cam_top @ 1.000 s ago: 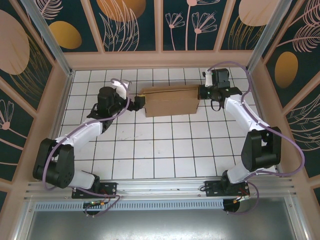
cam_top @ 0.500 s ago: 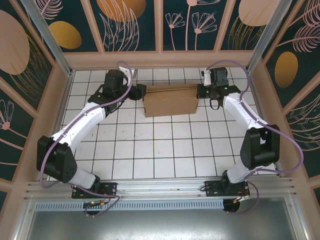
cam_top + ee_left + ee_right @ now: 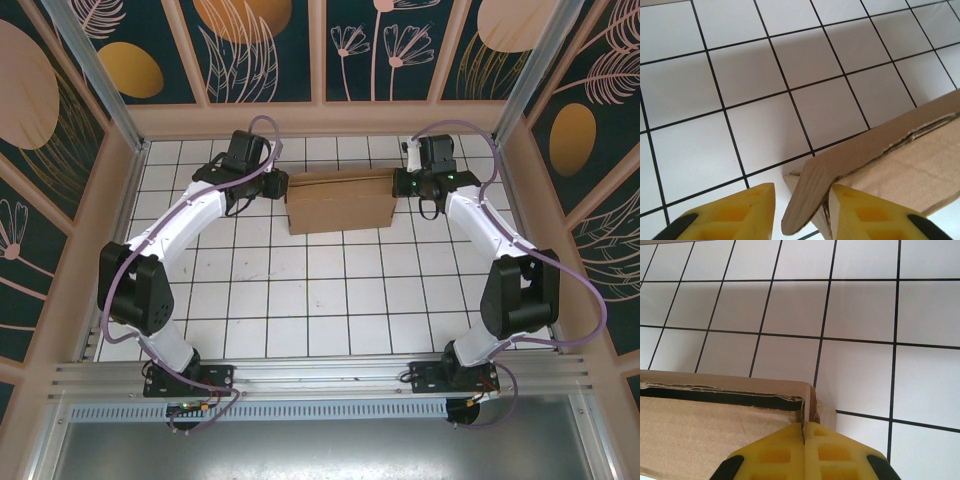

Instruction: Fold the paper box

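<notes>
White tiled table (image 3: 330, 300) | paper box (image 3: 340, 205) at far centre | our left gripper (image 3: 280, 186) spread around its corner flap (image 3: 806, 197) | our right gripper (image 3: 804, 426) clamped on its opposite end wall

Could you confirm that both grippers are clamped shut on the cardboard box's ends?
Not quite: the left wrist view shows the left gripper open, straddling a flap of the cardboard box. The right gripper is clamped shut on its end.

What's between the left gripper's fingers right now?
In the left wrist view, a corner flap of the paper box stands inside the left gripper, close against one finger; white tile shows beside the other.
</notes>
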### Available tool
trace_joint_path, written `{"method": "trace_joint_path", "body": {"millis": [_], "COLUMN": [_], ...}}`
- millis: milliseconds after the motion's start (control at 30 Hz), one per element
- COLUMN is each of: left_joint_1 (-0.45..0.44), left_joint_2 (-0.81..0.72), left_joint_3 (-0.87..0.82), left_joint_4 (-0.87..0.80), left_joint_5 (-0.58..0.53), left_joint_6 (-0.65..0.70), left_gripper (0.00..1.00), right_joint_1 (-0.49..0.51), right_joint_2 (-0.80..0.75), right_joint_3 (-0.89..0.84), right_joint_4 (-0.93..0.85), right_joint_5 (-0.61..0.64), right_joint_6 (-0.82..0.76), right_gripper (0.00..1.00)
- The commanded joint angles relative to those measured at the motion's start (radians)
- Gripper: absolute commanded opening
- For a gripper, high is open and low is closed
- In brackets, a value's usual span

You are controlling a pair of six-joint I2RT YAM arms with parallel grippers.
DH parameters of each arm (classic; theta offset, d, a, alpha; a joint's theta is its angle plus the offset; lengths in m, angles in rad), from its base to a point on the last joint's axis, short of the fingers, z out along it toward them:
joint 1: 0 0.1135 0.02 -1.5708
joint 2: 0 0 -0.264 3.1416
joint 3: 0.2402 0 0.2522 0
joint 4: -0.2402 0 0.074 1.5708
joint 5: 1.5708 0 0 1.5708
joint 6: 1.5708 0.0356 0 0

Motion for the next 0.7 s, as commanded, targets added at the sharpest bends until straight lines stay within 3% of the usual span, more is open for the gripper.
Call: {"method": "trace_joint_path", "body": {"millis": [0,400,667], "left_joint_1": [-0.004,-0.004,-0.004], "left_joint_2": [0.010,0.043,0.068], "left_joint_3": [0.036,0.049,0.115], "left_joint_4": [-0.035,-0.009,-0.046], "left_joint_5": [-0.003,0.025,0.091], "left_joint_6": [-0.017,-0.107,-0.136], "left_gripper": [0.25,0.01,0.00], "right_joint_1": [0.016,0.016,0.016], "right_joint_2": [0.010,0.010,0.003], "right_joint_3": [-0.023,-0.032,-0.044], "right_joint_4": [-0.128,-0.118,-0.108], "right_joint_5": [0.000,-0.007,-0.003], "right_joint_6": [0.014,0.011,0.008], "right_gripper": [0.00,0.00,0.00]}}
